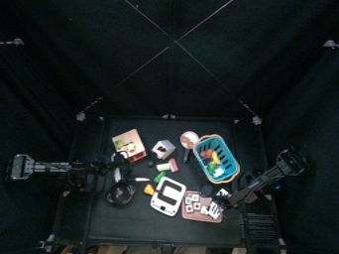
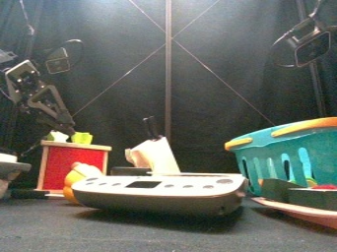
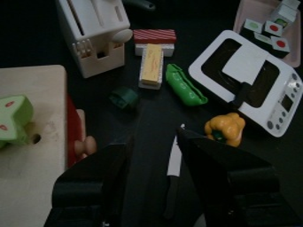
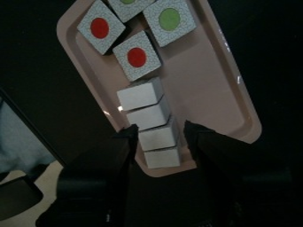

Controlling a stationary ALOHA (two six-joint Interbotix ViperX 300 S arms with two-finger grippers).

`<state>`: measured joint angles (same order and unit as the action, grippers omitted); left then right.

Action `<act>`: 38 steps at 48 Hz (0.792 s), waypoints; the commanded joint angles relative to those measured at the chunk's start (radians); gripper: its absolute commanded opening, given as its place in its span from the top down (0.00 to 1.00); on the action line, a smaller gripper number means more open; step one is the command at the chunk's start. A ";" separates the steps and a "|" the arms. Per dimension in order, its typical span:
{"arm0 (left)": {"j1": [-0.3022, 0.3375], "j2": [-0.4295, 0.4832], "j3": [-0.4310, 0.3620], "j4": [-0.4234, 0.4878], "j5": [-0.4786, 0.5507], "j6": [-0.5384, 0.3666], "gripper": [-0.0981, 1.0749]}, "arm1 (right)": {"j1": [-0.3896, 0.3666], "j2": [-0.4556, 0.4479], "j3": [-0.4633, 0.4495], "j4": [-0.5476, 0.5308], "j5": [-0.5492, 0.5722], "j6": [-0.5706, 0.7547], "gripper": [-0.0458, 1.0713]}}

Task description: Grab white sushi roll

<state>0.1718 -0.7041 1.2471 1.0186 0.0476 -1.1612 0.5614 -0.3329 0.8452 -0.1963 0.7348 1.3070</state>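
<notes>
ok so i'm hovering the right gripper (image 4: 160, 151) over the pink tray (image 4: 225, 84) at the front right of the table, and the jaws are standing wide apart with nothing in them. the white sushi roll pieces (image 4: 151, 124) are sitting in a row on that tray, four pale blocks touching end to end, with the red-dot and green-dot pieces (image 4: 133, 56) beyond them.

the bit that matters: in the right wrist view the row is running straight away from the jaws, so its long axis is lying along the gap, and the nearest white block is sitting right between the two tips. i'm judging a plain drop and squeeze across the short side should do it, no wrist turn needed.

left gripper (image 3: 178, 168) is parked over by the veggies, jaws apart and empty, well away from the tray. so it's the right arm's job.
</notes>
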 commanded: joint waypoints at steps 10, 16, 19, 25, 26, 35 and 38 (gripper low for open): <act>0.002 0.002 -0.012 -0.018 -0.003 0.000 0.21 | 0.049 0.029 -0.026 0.006 -0.014 0.000 0.11; 0.002 0.002 -0.012 -0.018 -0.002 0.000 0.21 | 0.072 0.069 -0.032 0.006 -0.043 -0.006 0.11; 0.003 0.002 -0.012 -0.018 -0.003 0.000 0.21 | 0.078 0.091 -0.034 0.005 -0.049 -0.006 0.11; 0.003 0.002 -0.012 -0.018 -0.002 0.000 0.21 | 0.078 0.130 -0.034 0.000 -0.048 -0.008 0.11; 0.003 0.003 -0.012 -0.018 0.000 0.000 0.22 | 0.080 0.137 -0.034 0.000 -0.048 -0.008 0.11; 0.003 0.002 -0.012 -0.018 0.000 0.002 0.21 | 0.078 0.181 -0.037 -0.006 -0.061 -0.008 0.11; 0.003 0.002 -0.011 -0.018 0.000 0.002 0.21 | 0.080 0.193 -0.037 -0.008 -0.066 -0.008 0.11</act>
<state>0.1718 -0.7041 1.2471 1.0002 0.0506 -1.1612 0.6381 -0.1381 0.8268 -0.1994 0.6780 1.3008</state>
